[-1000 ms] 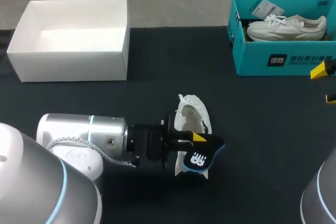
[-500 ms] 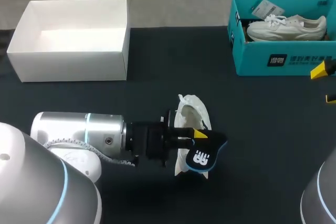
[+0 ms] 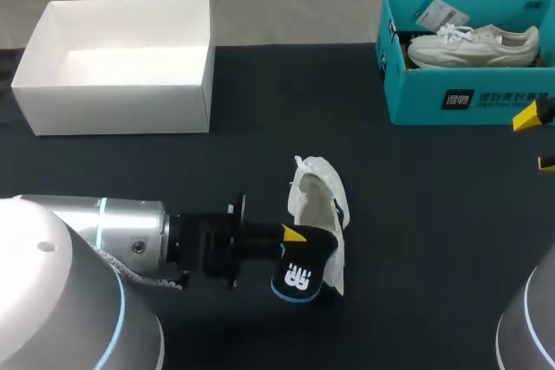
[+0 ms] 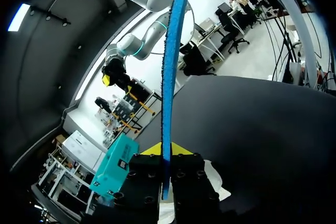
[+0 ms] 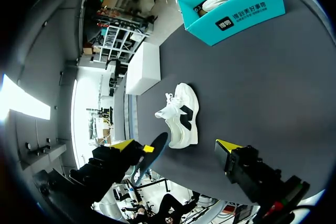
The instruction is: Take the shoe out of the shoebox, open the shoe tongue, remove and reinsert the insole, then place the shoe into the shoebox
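Note:
A white shoe with a black side mark lies on the dark table; from the right wrist it lies ahead of the fingers. My left gripper is shut on the dark blue insole, held just off the shoe's near end. In the left wrist view the insole stands edge-on between the yellow tips, above the shoe. The teal shoebox at the back right holds a second white shoe. My right gripper is open at the right edge, empty.
An open white box stands at the back left, seen from the right wrist beyond the shoe. The teal shoebox has a paper tag inside. My left arm's big silver link covers the front left of the table.
My left arm has drawn back to the left and toward the front edge, taking the insole with it. The shoe and my right gripper have stayed put.

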